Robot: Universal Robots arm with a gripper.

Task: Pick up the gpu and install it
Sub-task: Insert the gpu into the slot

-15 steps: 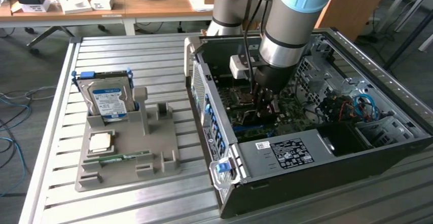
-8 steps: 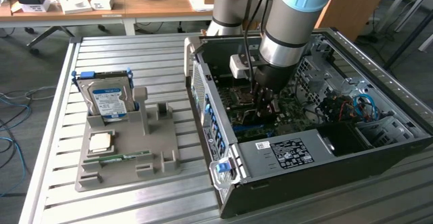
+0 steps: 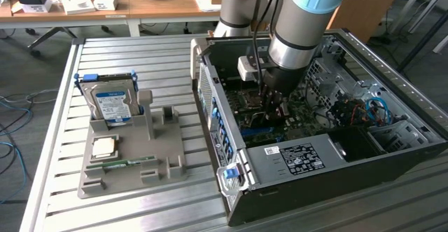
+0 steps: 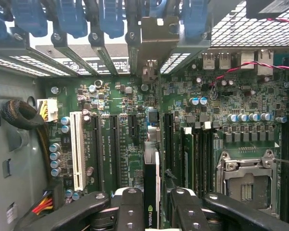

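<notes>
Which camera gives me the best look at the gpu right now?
The wrist view. There the gpu stands edge-on between the gripper fingers, its metal bracket up by the case's rear slots, over the motherboard. In the exterior view the arm reaches into the computer case and hides most of the card.

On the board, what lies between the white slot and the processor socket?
Wrist view: black slots, the graphics card edge-on in the claw, then memory slots.

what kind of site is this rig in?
Probably a lab or office workshop: an open PC case on a slatted metal bench, a grey parts fixture holding a hard drive, wooden desks behind.
</notes>
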